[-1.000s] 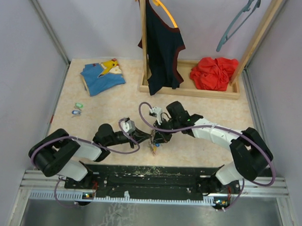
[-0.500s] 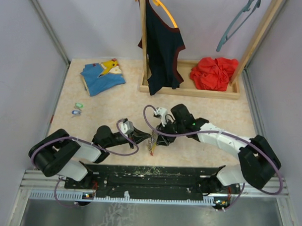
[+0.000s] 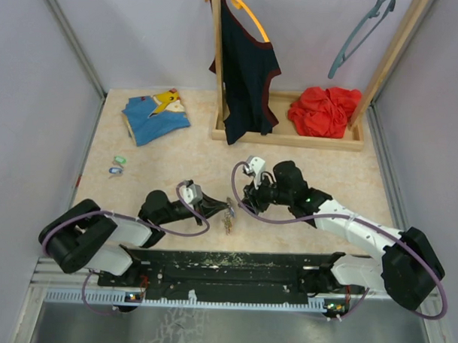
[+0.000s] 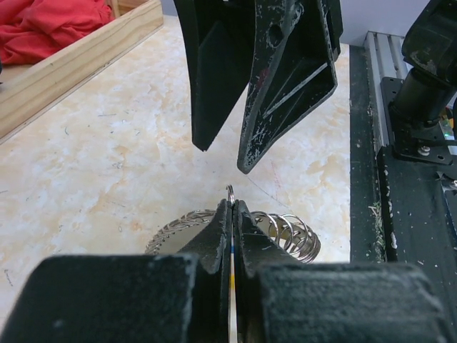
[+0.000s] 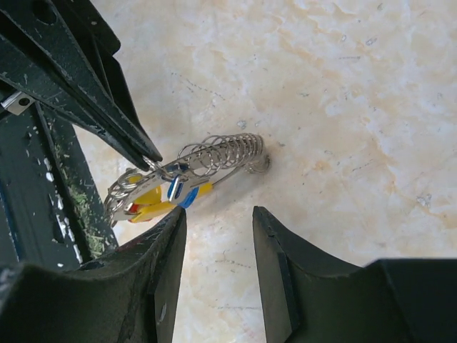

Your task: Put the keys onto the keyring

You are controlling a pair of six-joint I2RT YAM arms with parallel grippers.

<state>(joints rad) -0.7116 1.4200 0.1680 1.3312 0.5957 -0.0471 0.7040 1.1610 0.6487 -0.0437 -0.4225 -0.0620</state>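
Observation:
The keyring (image 5: 214, 156), grey wire coils with a yellow tag (image 5: 151, 199) and a small red piece, hangs just over the table. My left gripper (image 4: 233, 204) is shut on its wire, and a small loop pokes out above the fingertips. In the top view the left gripper (image 3: 222, 209) holds the keyring (image 3: 229, 221) near the front middle. My right gripper (image 5: 218, 214) stands open just right of it, touching nothing; the top view shows the right gripper (image 3: 245, 198) a little apart. The keys, one mint green (image 3: 120, 160) and one blue (image 3: 115, 170), lie far left on the table.
A wooden rack base (image 3: 290, 136) at the back holds a red cloth (image 3: 325, 111), and a dark top (image 3: 246, 70) hangs from its post. A blue and yellow garment (image 3: 156, 115) lies back left. The black rail (image 3: 233, 266) runs along the near edge.
My right gripper has opened, let go of the keyring and drawn back to the right. The left gripper still holds the keyring, in about the same place.

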